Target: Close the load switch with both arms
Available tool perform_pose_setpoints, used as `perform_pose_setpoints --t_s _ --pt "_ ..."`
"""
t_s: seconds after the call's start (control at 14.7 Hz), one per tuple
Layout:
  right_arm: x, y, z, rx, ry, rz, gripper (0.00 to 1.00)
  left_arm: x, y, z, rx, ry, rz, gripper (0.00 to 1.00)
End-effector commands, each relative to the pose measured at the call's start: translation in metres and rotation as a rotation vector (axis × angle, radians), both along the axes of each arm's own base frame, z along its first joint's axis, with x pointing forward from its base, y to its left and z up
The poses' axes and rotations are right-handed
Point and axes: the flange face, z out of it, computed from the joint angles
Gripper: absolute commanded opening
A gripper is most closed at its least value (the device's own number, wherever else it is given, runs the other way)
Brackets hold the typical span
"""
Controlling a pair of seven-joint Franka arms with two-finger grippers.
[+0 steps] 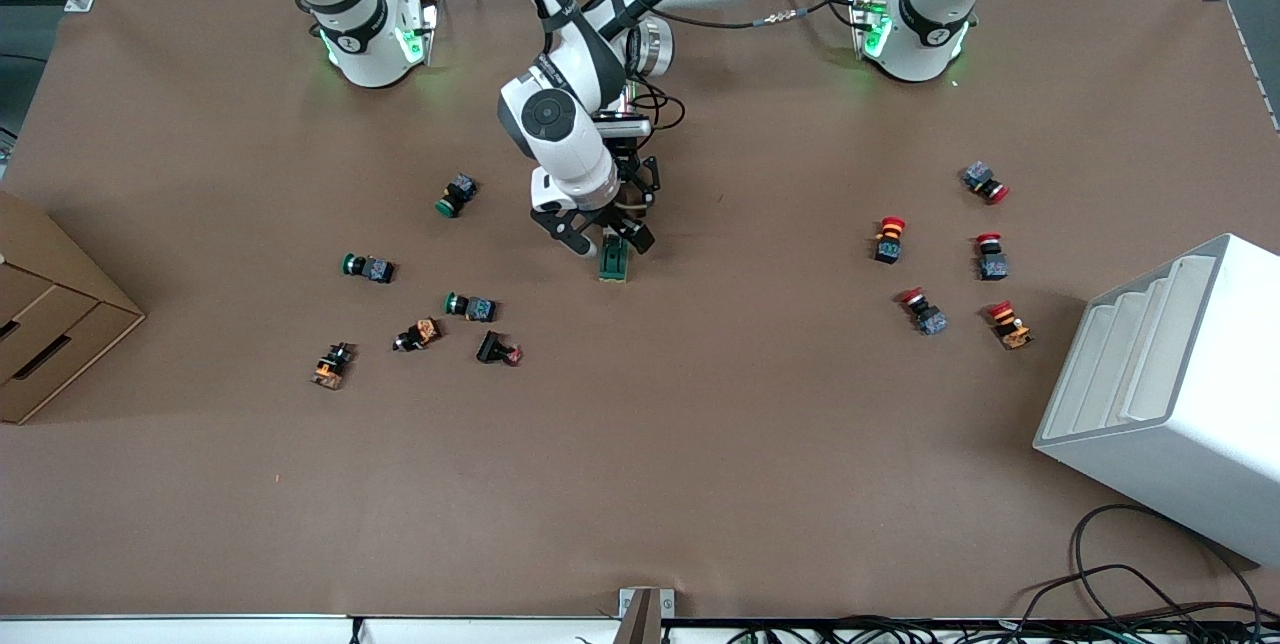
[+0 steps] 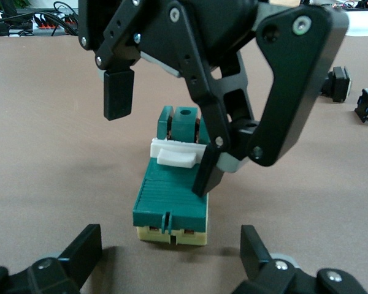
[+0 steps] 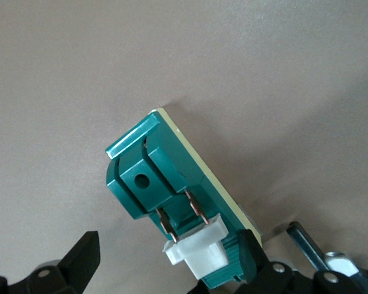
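The load switch [image 1: 614,264], a dark green block on a cream base with a white lever, lies flat at the table's middle. My right gripper [image 1: 607,242] is open just above it, straddling the lever end. In the left wrist view one right fingertip [image 2: 203,179] touches the switch's [image 2: 172,190] side beside the white lever [image 2: 176,156], and the other hangs free. In the right wrist view my right gripper [image 3: 168,257] is open round the lever [image 3: 199,254] on the switch [image 3: 153,177]. My left gripper [image 1: 630,214] is open and low at the switch's other end, its own fingers apart [image 2: 170,251].
Green-capped push buttons [image 1: 458,194] [image 1: 368,267] [image 1: 470,306] and orange-bodied parts [image 1: 332,365] lie toward the right arm's end. Several red-capped buttons [image 1: 888,239] lie toward the left arm's end, beside a white bin [image 1: 1170,394]. A cardboard box [image 1: 50,324] stands at the right arm's end.
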Motion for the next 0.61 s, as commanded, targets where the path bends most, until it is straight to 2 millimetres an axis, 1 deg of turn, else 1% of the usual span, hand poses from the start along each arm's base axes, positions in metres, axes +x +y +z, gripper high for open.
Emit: perform_pose_setpoints --t_s 0.0,0.14,0.41,0.54 --pt "-0.002 0.001 -0.001 0.018 -0.012 -0.023 1.00 0.000 0.000 -0.013 0.025 0.008 -0.010 0.99" --pt "0.000 0.003 0.002 0.026 -0.014 -0.029 1.00 0.000 0.000 -0.013 0.025 0.007 -0.009 0.99" --pt "0.011 0.008 0.015 0.051 -0.028 -0.050 1.00 0.001 -0.001 -0.011 0.022 0.008 -0.004 0.99" --pt "0.016 0.007 0.019 0.057 -0.034 -0.055 1.00 0.000 -0.001 -0.011 0.021 0.010 -0.003 0.99"
